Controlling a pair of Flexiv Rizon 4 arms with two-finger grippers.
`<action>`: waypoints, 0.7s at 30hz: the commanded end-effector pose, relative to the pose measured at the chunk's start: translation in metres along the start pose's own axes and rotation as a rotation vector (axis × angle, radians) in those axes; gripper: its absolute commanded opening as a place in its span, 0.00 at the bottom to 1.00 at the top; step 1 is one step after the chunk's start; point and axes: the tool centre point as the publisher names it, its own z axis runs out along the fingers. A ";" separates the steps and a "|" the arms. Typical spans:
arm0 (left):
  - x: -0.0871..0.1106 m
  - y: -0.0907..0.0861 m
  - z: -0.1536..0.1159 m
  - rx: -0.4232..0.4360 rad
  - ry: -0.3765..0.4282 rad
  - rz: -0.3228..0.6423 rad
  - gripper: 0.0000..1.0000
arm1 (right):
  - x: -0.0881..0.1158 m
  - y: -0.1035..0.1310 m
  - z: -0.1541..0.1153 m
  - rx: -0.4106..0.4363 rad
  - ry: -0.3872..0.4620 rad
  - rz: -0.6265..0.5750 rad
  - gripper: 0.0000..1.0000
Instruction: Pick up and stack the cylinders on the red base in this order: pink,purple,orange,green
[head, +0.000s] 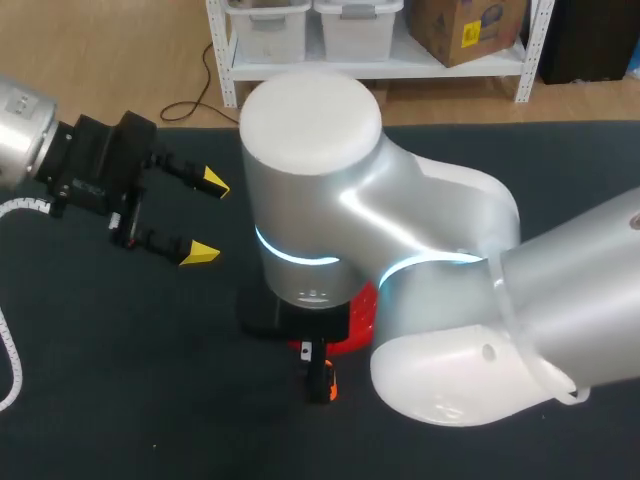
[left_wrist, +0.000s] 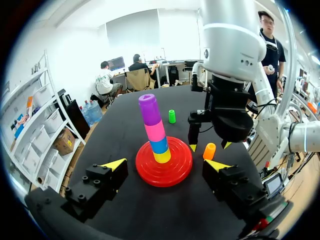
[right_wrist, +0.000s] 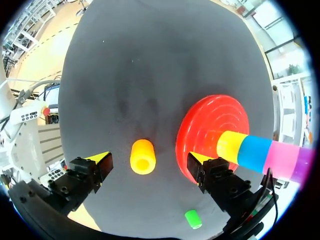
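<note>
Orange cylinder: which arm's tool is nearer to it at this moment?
Right. The right tool, open, hangs over the orange cylinder, straddling it; the left tool stands well back, facing the red base.

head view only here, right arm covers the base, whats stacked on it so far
observer: On the base sit yellow, blue, pink, then purple on top.
operator: so orange next, where is it
observer: orange is on the table beside the base, between the open fingers of the right claw, neither touching it.
operator: and green
observer: green stands upright on the table, on the far side of the base from the left claw.
</note>
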 end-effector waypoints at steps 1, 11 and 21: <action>0.002 0.000 0.000 -0.002 -0.005 0.003 1.00 | 0.003 0.001 -0.002 0.003 -0.002 -0.005 1.00; 0.002 0.000 0.000 -0.002 -0.005 0.003 1.00 | 0.009 0.006 -0.002 -0.003 0.000 -0.022 1.00; 0.002 0.000 0.000 -0.002 -0.005 0.003 1.00 | 0.003 0.008 0.003 -0.004 0.022 -0.026 0.49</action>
